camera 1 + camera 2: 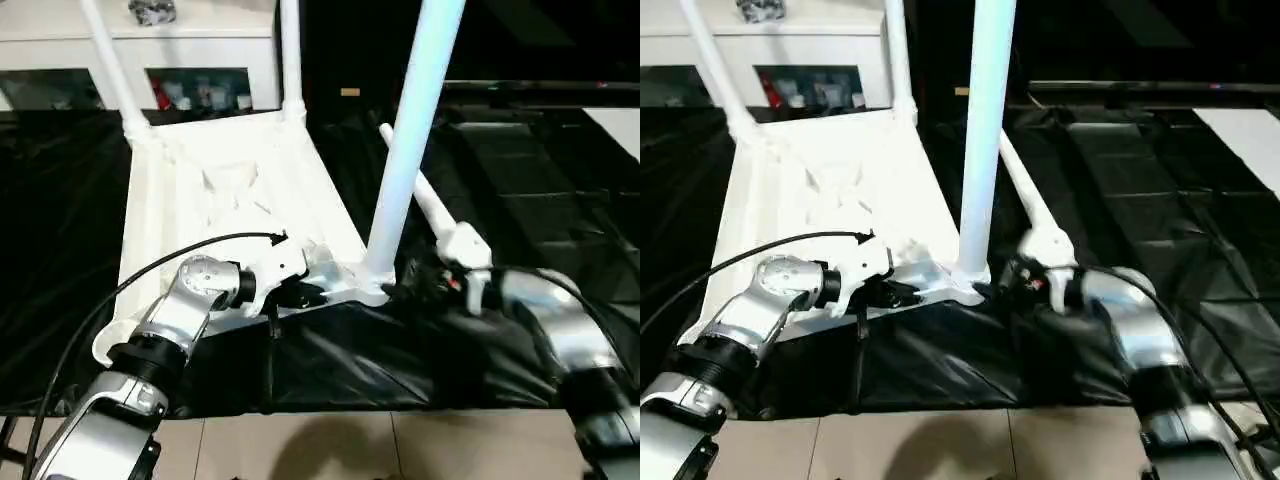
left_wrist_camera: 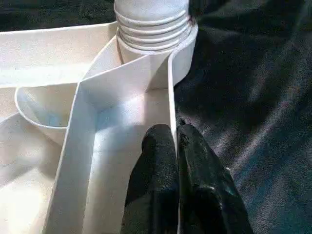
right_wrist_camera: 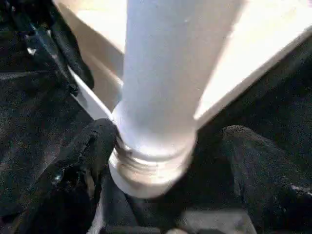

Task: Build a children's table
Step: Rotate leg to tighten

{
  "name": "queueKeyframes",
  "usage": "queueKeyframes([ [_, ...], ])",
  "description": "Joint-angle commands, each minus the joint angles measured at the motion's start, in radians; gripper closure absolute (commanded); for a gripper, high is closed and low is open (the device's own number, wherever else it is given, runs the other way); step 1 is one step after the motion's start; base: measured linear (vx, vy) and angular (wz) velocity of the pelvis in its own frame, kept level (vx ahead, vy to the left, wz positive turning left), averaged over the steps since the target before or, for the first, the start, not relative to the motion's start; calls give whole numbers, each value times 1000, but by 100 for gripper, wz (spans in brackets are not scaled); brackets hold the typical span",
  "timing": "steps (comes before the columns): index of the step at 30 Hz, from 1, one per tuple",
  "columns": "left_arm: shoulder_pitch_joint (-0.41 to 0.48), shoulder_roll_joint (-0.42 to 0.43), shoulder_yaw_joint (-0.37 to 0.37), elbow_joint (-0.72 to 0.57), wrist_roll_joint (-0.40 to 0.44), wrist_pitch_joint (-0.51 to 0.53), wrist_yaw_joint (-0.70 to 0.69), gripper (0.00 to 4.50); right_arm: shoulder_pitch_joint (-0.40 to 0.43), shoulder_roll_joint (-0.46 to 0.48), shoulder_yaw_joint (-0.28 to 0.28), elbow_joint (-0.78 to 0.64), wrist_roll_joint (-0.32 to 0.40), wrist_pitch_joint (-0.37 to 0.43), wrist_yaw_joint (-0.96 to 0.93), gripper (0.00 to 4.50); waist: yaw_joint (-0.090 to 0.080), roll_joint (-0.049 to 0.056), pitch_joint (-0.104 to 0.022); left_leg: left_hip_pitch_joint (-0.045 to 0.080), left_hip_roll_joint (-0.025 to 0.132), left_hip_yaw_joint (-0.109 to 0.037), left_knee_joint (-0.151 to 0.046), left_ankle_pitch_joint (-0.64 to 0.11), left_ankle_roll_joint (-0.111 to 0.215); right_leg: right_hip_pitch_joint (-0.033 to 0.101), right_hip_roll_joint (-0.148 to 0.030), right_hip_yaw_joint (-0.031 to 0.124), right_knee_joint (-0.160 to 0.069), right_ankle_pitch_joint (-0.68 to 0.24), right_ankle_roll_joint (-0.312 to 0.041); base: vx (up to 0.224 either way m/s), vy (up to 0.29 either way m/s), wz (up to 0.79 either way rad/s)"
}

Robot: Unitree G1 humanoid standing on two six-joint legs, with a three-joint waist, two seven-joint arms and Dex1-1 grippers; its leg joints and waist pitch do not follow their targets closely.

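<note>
Tabletop (image 1: 215, 190) lies upside down on black cloth (image 1: 520, 180). Left gripper (image 2: 176, 141) pinches its thin near rim, fingers together on the wall. Right gripper (image 3: 161, 161) straddles the near upright leg (image 1: 410, 150) at its ribbed base, fingers apart. Smooth white plastic. Two more legs stand in the far corners; a loose leg (image 1: 425, 195) lies beside.

The near leg (image 1: 405, 150) ran off the top of the picture, so its upper end was cut away. Two far legs (image 1: 108, 60) were cut off there too. The shelf things (image 1: 200, 93) behind were too blurry to name. The loose leg (image 1: 425, 200) went partly behind the near leg.
</note>
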Motion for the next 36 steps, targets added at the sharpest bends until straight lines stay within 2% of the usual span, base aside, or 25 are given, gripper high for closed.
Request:
queueKeyframes([
  [1,9,9,-46,22,27,-3,-32,450,-18,5,18,32,-7,-14,21,64,4,0,-64,7,23,0,-58,-136,111,61,-46,43,-46,-57,-279,0,0,0],
  [3,6,8,-44,28,28,-5,-31,450,-29,12,29,49,-8,-19,34,64,6,1,-63,7,24,0,-58,-150,107,61,-46,43,-48,-71,-278,0,0,0],
  [5,4,8,-42,33,28,-6,-29,450,-45,24,32,79,-11,-24,33,90,5,1,-63,6,24,0,-59,-164,99,60,-46,43,-48,-89,-277,0,0,0],
  [6,5,8,-42,32,28,-6,-29,450,-50,27,33,87,-12,-25,33,98,2,-14,-62,5,24,1,-59,-174,96,60,-46,44,-50,-108,-271,0,0,0],
  [7,5,8,-41,32,28,-5,-29,450,-58,31,33,105,-16,-34,32,101,4,-10,-62,5,24,-1,-59,-174,93,61,-48,44,-46,-117,-271,0,0,0],
  [9,7,9,-40,30,26,-3,-32,450,-75,42,29,139,-17,-46,35,124,4,-8,-59,7,23,0,-59,-189,86,57,-49,46,-53,-166,-260,0,0,0],
  [11,9,13,-40,29,23,-3,-37,450,-84,49,24,157,-12,-55,41,141,4,-6,-60,6,23,0,-60,-189,82,57,-49,46,-52,-171,-257,0,0,0],
  [12,9,14,-40,29,23,-3,-37,450,-85,50,24,159,-11,-56,42,146,5,-11,-60,5,23,0,-58,-181,84,58,-49,46,-51,-163,-256,0,0,0],
  [16,15,22,-40,26,22,-6,-44,450,-99,59,23,183,-4,-71,57,173,6,-9,-63,4,23,1,-57,-153,99,58,-48,46,-45,-119,-267,0,0,0],
  [26,15,21,-41,31,24,-3,-38,450,-115,87,27,225,-4,-99,67,178,4,-9,-61,4,23,1,-57,-164,98,57,-48,45,-47,-148,-264,0,0,0],
  [28,11,7,-39,36,34,20,0,450,-99,106,26,215,-7,-90,33,178,4,-10,-60,4,24,1,-57,-168,97,56,-49,45,-49,-161,-261,0,0,0],
  [29,6,-15,-38,41,43,47,44,450,-81,129,22,208,-18,-80,-34,178,1,-14,-60,5,24,1,-57,-166,94,55,-48,46,-48,-161,-260,0,0,0],
  [31,1,-39,-36,45,52,70,89,450,-66,152,18,206,-31,-68,-105,178,1,-12,-54,6,23,0,-62,-196,82,52,-50,46,-56,-223,-245,0,0,0],
  [32,-4,-69,-32,46,54,97,134,450,-51,179,15,202,-44,-50,-180,178,-4,-17,-50,9,21,-2,-66,-242,56,50,-49,46,-67,-323,-212,0,0,0],
  [33,-8,-105,-29,46,55,124,179,450,-37,216,6,197,-51,-23,-265,178,-5,-13,-48,12,21,-3,-67,-259,49,46,-50,46,-71,-359,-202,0,0,0],
  [34,-10,-118,-28,46,55,132,192,450,-33,230,2,197,-52,-13,-294,179,-7,-14,-44,15,20,-5,-70,-289,34,43,-51,46,-79,-423,-177,0,0,0],
  [35,-12,-136,-28,47,54,143,209,450,-28,251,-3,195,-53,1,-335,180,-10,-16,-43,15,18,-6,-70,-303,28,43,-49,45,-82,-448,-164,0,0,0],
  [36,-17,-170,-32,50,56,159,237,450,-27,293,-10,206,-58,15,-409,180,-14,-11,-42,16,15,-11,-73,-338,19,43,-51,41,-86,-499,-143,0,0,0],
])
